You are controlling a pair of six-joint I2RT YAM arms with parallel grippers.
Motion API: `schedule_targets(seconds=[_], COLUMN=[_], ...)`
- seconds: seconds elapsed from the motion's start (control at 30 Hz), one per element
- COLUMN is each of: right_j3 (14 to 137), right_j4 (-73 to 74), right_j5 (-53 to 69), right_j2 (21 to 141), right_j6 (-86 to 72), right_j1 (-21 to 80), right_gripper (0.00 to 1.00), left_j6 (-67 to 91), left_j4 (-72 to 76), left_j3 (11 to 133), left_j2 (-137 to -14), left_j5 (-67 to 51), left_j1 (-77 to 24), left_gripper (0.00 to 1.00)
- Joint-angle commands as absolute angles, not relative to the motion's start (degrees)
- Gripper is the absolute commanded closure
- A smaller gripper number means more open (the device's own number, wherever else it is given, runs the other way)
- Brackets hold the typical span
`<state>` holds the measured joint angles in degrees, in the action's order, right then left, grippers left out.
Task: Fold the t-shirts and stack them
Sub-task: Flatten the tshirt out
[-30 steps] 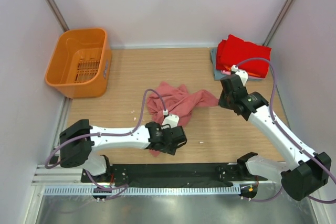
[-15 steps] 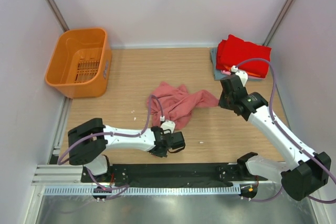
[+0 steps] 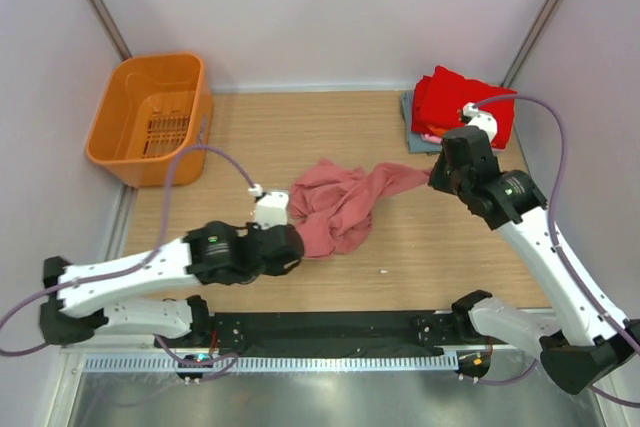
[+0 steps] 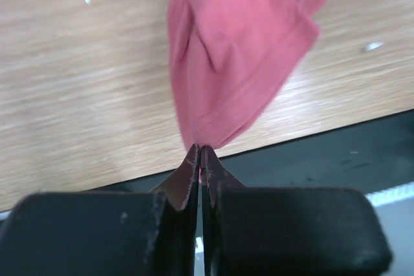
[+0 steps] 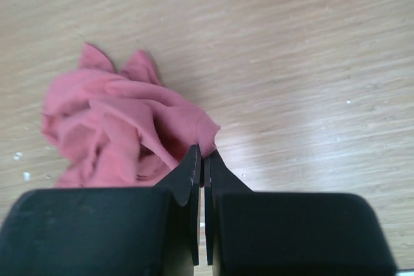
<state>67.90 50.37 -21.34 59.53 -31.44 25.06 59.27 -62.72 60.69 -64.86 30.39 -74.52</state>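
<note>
Step in hand: opening out the crumpled shirt (image 3: 335, 209) ahead of folding. It is lying bunched at the centre of the counter (image 3: 250, 137), well apart from the folded stack (image 3: 465, 107) at 1 o'clock.

Left fingers (image 4: 189, 176) are pinching a hemmed edge at the shirt's 8 o'clock side. Right fingers (image 5: 189, 172) are pinching a corner at its 3 o'clock end. Both pairs are closed tight on cloth, and the cloth between them is sagging in folds.

Next move, as judged: drawing the two held points apart until the shirt is lying flat. Both grips are taking little cloth, so a slip looks possible.

Against one second ago: the left fingers were gaping at the shirt's 6 o'clock edge and are now clamping, swung toward 8 o'clock. The right arm is sitting nearer the stack, stretching its end out.
</note>
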Motion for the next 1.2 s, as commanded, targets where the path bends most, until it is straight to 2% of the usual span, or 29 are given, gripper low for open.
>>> schedule_targets(seconds=[0.0, 0.3, 0.4, 0.7, 0.8, 0.87, 1.03, 1.17], right_j3=[76.01, 95.61, 100.27, 106.34, 106.09, 105.03, 104.77, 102.83], right_j4=[54.48, 57.48, 56.08, 47.73, 42.29, 39.13, 42.01, 44.11], right_j5=[-23.64, -17.41, -16.09, -14.68, -8.11, -7.21, -16.67, -27.84], right_j2=[56.96, 47.65, 42.83, 32.35, 30.33, 30.58, 41.11, 55.86], right_j6=[-30.06, -24.44, -21.98, -16.62, -13.72, -12.75, -10.46, -10.81], right_j1=[24.79, 24.87, 24.87, 24.87, 24.87, 24.87, 24.96, 24.96], right_gripper=[0.98, 0.99, 0.99, 0.99, 0.98, 0.99, 0.99, 0.99], left_j6=[59.25, 43.96, 37.29, 16.01, 10.49, 7.58, -4.64, -13.79], left_j4=[-74.24, -78.84, -79.10, -76.91, -72.96, -67.62, -59.18, -48.62], left_j3=[68.36, 95.51, 111.20, 142.44, 141.08, 137.92, 131.14, 123.32], left_j2=[-57.67, -53.26, -55.71, -66.09, -65.92, -64.61, -67.75, -70.31], left_j5=[38.31, 42.45, 43.59, 37.01, 36.29, 39.88, 50.52, 57.22], left_j1=[-74.71, -74.71, -74.71, -74.71, -74.62, -74.71, -74.71, -72.53], left_gripper=[1.00, 1.00, 1.00, 1.00, 1.00, 1.00, 1.00, 1.00])
